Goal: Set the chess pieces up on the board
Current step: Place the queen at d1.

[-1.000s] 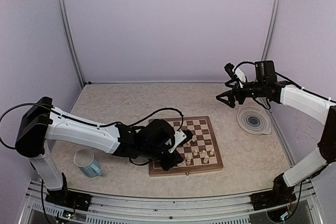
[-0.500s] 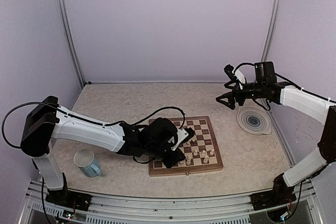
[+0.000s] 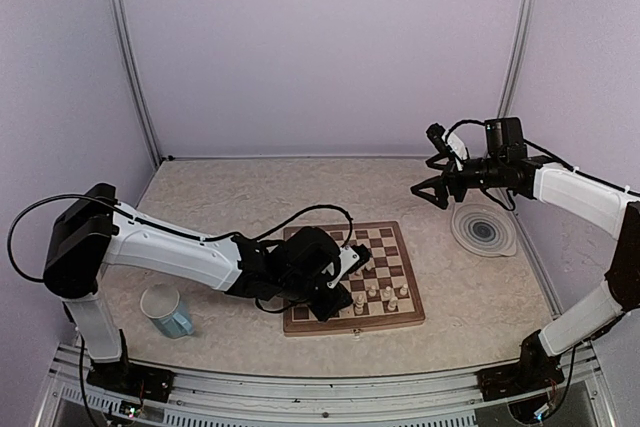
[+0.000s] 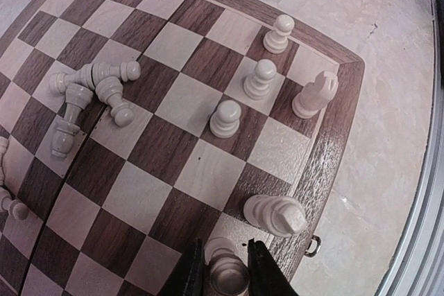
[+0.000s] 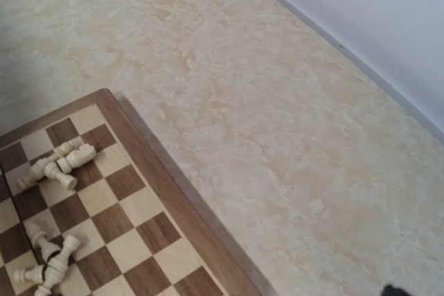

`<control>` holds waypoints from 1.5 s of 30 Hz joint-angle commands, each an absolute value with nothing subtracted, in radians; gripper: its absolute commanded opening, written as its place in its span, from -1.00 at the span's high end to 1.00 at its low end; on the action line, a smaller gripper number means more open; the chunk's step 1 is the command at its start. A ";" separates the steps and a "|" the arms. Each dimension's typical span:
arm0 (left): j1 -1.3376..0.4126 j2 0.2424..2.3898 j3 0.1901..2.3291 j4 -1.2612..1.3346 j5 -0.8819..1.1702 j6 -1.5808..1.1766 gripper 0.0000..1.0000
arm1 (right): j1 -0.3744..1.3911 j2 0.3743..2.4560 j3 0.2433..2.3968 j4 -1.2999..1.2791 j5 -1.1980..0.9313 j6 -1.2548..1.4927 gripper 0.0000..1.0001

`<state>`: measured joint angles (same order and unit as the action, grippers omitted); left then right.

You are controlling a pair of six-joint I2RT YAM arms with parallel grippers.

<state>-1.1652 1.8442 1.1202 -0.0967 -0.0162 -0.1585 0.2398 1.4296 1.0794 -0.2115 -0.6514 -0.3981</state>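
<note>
The board (image 3: 398, 252) lies flat on the table (image 3: 250, 197), its left part hidden under the left arm. Right gripper (image 3: 425, 187): raised clear of the board, jaws spread. Left gripper (image 4: 226, 258): fingers (image 4: 263, 272) closely flank one upright piece (image 4: 229, 279), cut off by the frame edge; clamped or released cannot be determined. Standing pieces (image 4: 225, 117) have vertical axes; toppled pieces (image 4: 94, 81) lie horizontal

From above, cannot tell the kinds of the chess pieces (image 3: 372, 290): too small. Cannot see the left part of the board (image 3: 400, 247), hidden under the left arm (image 3: 180, 252). In the left wrist view, see only the round top of one piece (image 4: 227, 279) on the board's edge row, cut by the bottom edge together with the fingers (image 4: 196, 275) of the left gripper (image 4: 224, 258) flanking it; cannot tell whether gripped. Lose further pieces at the board's left side to the frame edge. In the right wrist view, get just one corner of the board, fallen pieces clipped at the bottom, and off the board a dark speck (image 5: 390, 289) too small to name.
</note>
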 commanded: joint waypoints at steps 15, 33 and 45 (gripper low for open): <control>-1.166 1.856 1.141 -0.077 0.019 -0.173 0.63 | 0.232 1.422 1.066 -0.215 -0.678 -0.402 -0.98; -1.173 1.845 1.141 -0.077 0.004 -0.177 0.33 | 0.231 1.420 1.063 -0.215 -0.683 -0.404 -0.98; -1.169 1.658 1.124 -0.133 0.003 -0.144 0.08 | 0.222 1.451 1.084 -0.227 -0.580 -0.373 -0.98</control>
